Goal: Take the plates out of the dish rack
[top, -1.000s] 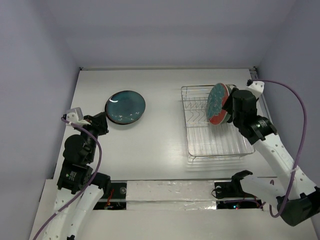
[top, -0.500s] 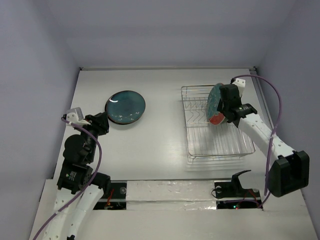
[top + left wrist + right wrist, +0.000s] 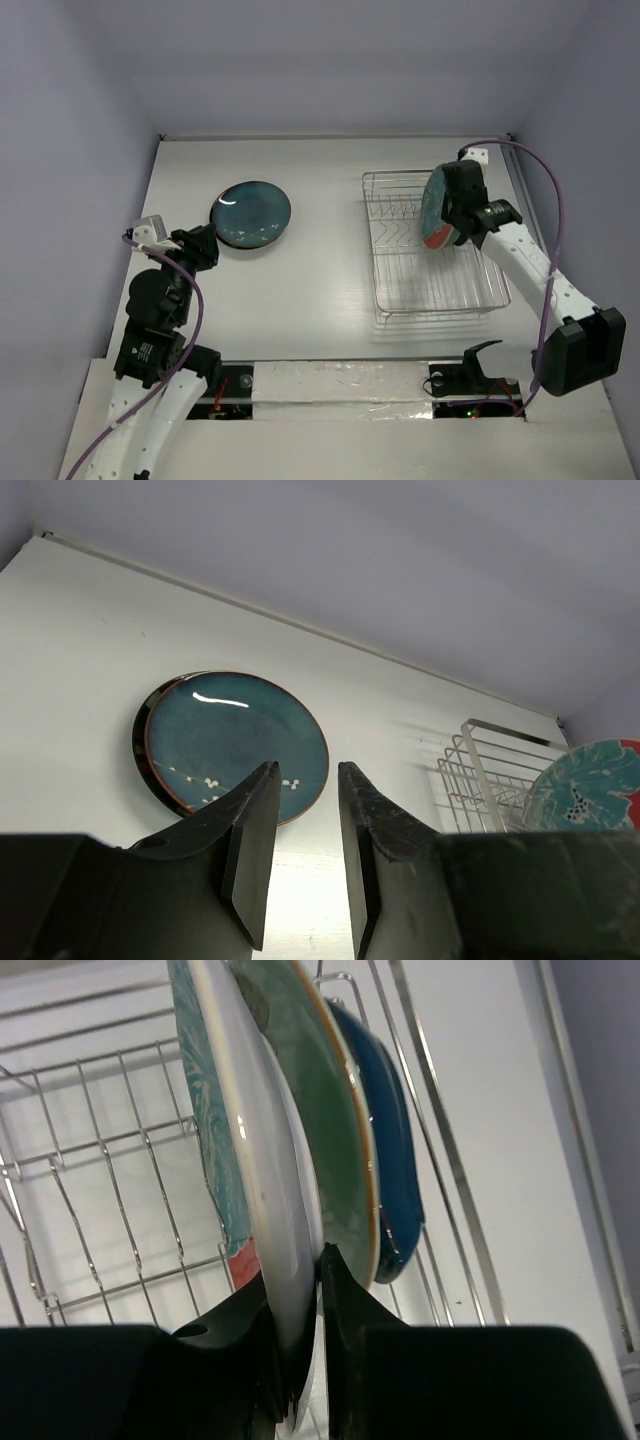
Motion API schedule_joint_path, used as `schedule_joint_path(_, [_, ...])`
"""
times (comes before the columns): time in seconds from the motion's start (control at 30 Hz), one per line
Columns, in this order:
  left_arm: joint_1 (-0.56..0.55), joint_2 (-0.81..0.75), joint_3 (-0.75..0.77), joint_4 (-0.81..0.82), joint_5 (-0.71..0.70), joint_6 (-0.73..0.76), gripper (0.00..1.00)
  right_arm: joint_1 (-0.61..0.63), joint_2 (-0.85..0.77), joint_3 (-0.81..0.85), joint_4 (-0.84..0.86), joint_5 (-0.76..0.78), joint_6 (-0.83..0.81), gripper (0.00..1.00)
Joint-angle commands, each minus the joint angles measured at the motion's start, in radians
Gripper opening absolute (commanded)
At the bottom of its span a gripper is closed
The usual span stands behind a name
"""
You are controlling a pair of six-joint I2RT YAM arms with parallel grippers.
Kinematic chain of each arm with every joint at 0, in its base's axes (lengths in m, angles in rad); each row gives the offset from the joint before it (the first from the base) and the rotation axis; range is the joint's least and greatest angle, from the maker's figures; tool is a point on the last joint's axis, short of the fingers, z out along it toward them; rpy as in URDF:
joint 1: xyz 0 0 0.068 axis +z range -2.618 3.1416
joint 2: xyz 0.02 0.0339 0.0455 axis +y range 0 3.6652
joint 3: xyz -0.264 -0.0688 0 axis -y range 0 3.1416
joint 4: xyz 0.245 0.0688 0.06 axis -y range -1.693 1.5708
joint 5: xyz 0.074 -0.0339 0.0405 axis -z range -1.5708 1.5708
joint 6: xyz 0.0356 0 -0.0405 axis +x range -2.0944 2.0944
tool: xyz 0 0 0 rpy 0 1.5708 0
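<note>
The chrome wire dish rack (image 3: 440,295) stands at the right of the table. Three plates stand on edge at its far right. The red plate with the teal flower (image 3: 433,210) faces left; behind it are a pale green plate (image 3: 335,1110) and a dark blue plate (image 3: 392,1160). My right gripper (image 3: 448,218) (image 3: 300,1290) is shut on the rim of the red flower plate (image 3: 255,1160), one finger on each face. A dark-rimmed teal plate (image 3: 250,213) lies flat on the table at the left. My left gripper (image 3: 207,244) (image 3: 305,780) is open and empty, just short of that plate (image 3: 235,740).
The rack's near half (image 3: 120,1140) holds only bare wire. The rack (image 3: 480,770) and the flower plate (image 3: 590,785) show at the right of the left wrist view. Walls enclose the table at the back and both sides.
My right arm has swung its wrist from the right of the standing plates to over them, and the jaws now sit on the flower plate's rim. The left arm has not moved.
</note>
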Motion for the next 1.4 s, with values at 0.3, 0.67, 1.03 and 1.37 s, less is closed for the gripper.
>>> schedule_joint_path(0.3, [-0.004, -0.007, -0.006, 0.031, 0.003, -0.004, 0.28, -0.005, -0.238, 0.238, 0.184, -0.297, 0.075, 0.00])
schedule_joint_path(0.67, [-0.004, 0.002, -0.006, 0.028, 0.003, -0.004, 0.30, 0.201, 0.108, 0.217, 0.684, -0.649, 0.462, 0.00])
schedule_joint_path(1.03, [-0.004, 0.007, -0.006, 0.026, 0.003, -0.004, 0.32, 0.353, 0.595, 0.427, 0.940, -0.764, 0.758, 0.00])
schedule_joint_path(1.37, [-0.004, -0.006, -0.004, 0.023, 0.003, -0.003, 0.32, 0.452, 0.863, 0.605, 0.941, -0.743, 0.868, 0.01])
